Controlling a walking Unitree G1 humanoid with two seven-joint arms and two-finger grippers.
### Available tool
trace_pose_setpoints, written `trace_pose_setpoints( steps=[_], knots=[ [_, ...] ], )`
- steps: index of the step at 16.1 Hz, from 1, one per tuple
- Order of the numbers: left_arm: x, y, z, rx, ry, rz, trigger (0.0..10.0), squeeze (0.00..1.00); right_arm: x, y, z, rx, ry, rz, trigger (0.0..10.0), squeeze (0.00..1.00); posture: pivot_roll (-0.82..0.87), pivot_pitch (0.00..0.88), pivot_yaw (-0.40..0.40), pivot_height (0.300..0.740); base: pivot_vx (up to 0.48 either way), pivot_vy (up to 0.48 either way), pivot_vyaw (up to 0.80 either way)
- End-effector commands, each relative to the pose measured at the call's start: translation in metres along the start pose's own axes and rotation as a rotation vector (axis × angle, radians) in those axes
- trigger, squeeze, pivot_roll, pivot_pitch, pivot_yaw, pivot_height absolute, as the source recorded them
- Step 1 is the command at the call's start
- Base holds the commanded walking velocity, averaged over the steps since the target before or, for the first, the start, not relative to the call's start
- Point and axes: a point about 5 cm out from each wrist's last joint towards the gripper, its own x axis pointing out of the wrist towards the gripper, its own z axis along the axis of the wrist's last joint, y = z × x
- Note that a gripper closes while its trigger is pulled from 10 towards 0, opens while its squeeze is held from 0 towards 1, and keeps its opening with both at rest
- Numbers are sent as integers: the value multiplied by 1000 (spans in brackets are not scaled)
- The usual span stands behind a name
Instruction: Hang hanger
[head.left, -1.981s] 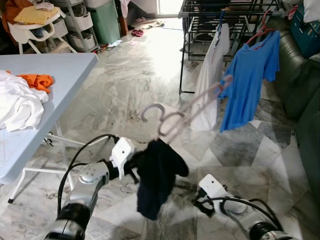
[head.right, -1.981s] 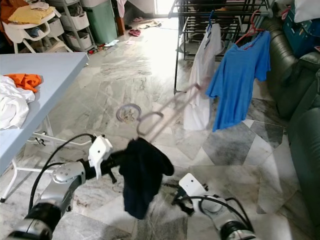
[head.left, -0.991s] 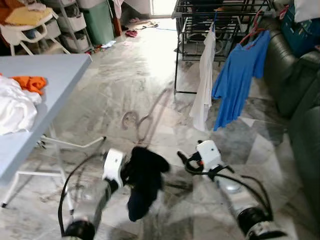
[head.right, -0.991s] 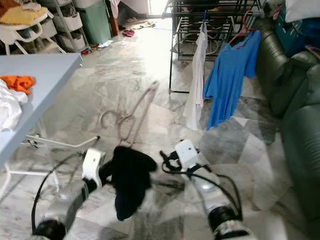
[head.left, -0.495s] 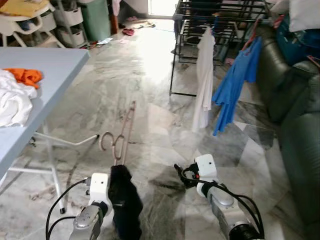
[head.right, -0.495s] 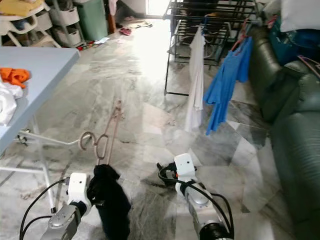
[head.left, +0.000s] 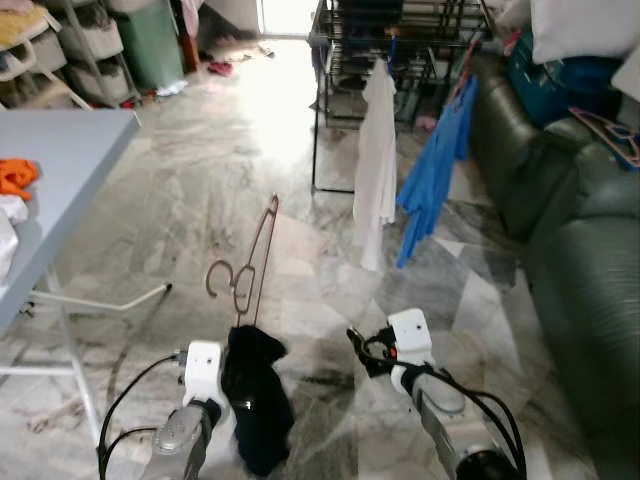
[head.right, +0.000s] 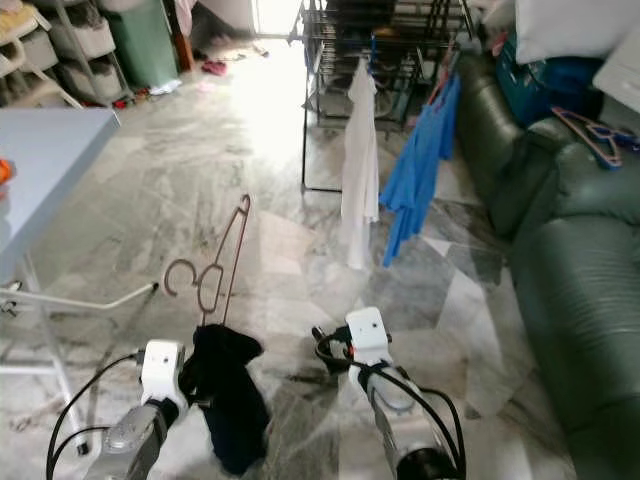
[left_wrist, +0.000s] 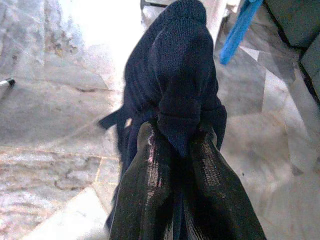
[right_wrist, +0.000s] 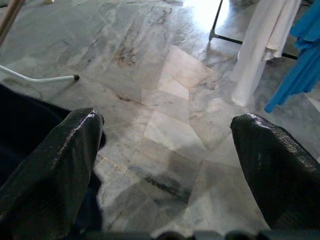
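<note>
A green bin (head.left: 148, 45) stands at the far left by white drawer units (head.left: 92, 50) whose contents are too small to make out. Ahead, a black drying rack (head.left: 400, 40) carries a white garment (head.left: 377, 160) and a blue shirt (head.left: 432, 170), both hanging down from it. The hanger (head.left: 248, 262), pinkish-brown and seen almost edge-on, is held up in front of the robot over the marble floor (head.left: 220, 180): its long axis runs steeply upward and away, leaning slightly to the right at the top, and its hook curls out to the left near the lower end. A dark navy garment (head.left: 256, 395) drapes from its lower part and hangs in a bunch just beside the left arm. In the left wrist view, the left gripper (left_wrist: 176, 165) has its fingers (left_wrist: 150, 185) drawn narrow, pinching a fold of that dark cloth between them. The right gripper (right_wrist: 165, 150) hovers well above the floor with its fingers (right_wrist: 55, 165) spread wide and nothing between them. A grey-blue surface (head.left: 55, 170) at the left holds an orange cloth (head.left: 14, 176), and a dark green sofa (head.left: 570, 260) runs along the right with a pink hanger (head.right: 585, 127) lying on it.
</note>
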Motion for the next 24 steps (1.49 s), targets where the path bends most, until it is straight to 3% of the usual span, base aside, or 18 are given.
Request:
trace_pose_setpoints(
  steps=[1,8,15,19,24],
  knots=[
    [3,-1,8,12,-36,-15,10000,0,0,-2,3,-9,-4,-4,10000,0,-99,0,12,740,304,0,0],
    [4,-6,8,11,-36,-49,10000,0,-1,-1,2,-9,-3,-7,10000,0,-106,0,16,740,328,0,0],
    [3,-7,4,11,-26,-64,10000,0,-3,0,1,-3,-3,2,10000,0,-114,0,19,740,356,0,-727],
    [4,-6,-2,-30,27,-38,10000,0,-5,0,0,-7,-1,-1,10000,0,-119,0,20,740,0,0,-242],
    [2,-1,-2,-21,30,-36,10000,0,-5,3,-1,-5,0,2,10000,0,-121,0,30,740,0,0,0]
  ],
)
